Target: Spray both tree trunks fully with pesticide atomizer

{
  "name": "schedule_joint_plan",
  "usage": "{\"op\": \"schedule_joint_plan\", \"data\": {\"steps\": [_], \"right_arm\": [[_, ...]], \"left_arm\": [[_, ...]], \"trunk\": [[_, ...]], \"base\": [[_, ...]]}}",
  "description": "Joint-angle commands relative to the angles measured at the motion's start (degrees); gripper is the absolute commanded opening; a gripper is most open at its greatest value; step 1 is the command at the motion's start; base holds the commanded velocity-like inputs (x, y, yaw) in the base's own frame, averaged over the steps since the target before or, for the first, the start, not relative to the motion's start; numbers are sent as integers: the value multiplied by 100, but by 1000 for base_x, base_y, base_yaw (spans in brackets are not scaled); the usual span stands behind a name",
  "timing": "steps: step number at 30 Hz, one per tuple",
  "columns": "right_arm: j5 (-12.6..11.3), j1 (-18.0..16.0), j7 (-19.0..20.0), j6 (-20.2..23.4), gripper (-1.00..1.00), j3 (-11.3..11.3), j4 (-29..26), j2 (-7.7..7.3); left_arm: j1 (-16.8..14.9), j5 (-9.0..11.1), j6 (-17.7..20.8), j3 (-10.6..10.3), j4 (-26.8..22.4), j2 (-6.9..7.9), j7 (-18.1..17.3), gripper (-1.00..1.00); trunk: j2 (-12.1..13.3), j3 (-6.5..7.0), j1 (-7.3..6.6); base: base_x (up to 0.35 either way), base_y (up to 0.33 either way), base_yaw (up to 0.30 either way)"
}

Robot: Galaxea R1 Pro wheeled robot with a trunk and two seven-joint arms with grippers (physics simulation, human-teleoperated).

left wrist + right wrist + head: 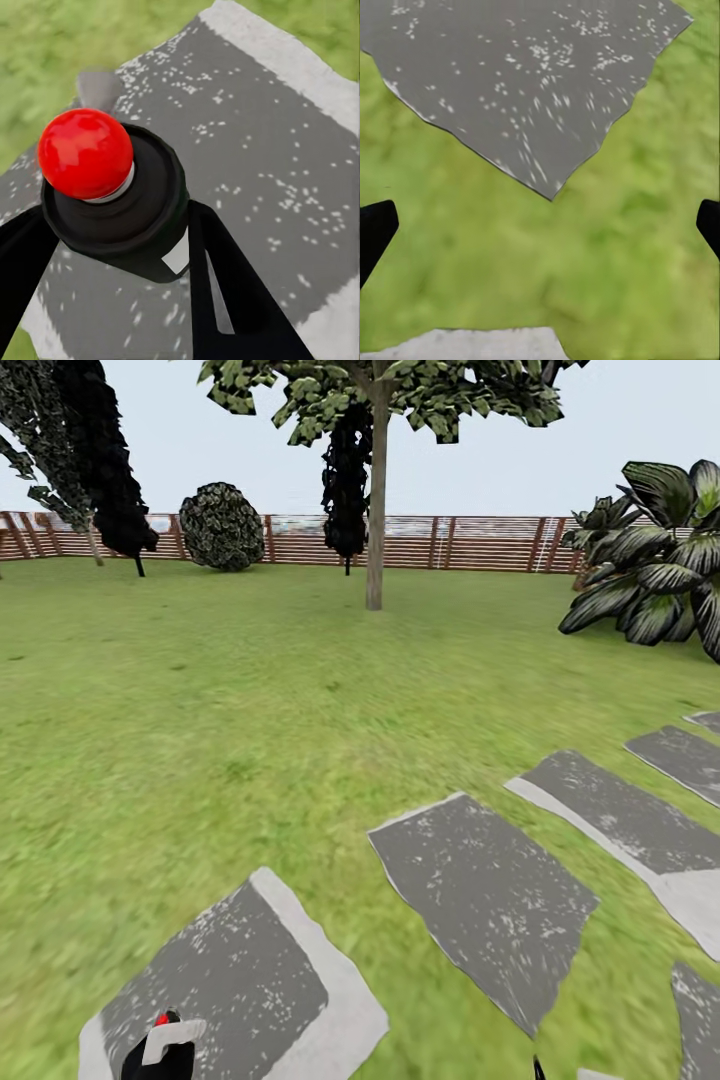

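Low over a stone slab (247, 112), left jaws grip the pesticide atomizer (112, 191); right jaws spread wide.

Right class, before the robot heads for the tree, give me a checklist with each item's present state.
1. Pesticide atomizer held in the left hand: ok, fingers flank its body.
2. Red knob unobstructed: ok.
3. Right hand free: ok, open over grass.
4. Tree trunk in sight: ok, ahead by the fence.
5. Second tree located: ok, on the left by the fence.
6. Trunk within spraying range: not ok, far off.
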Motion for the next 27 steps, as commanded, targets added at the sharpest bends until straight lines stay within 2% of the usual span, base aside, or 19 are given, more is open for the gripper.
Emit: {"op": "schedule_joint_plan", "data": {"steps": [1,27], "right_arm": [[59,-4,-2,-18,100,-29,5,6],[59,-4,7,-11,100,-22,0,9]], "left_arm": [[-4,-39,-21,22,3,-2,6,-100],[-4,-38,-21,21,-23,-2,6,-100]], "trunk": [[-1,-5,2],[-1,-5,2]], "base": [[337,0,0],[337,0,0]]}}
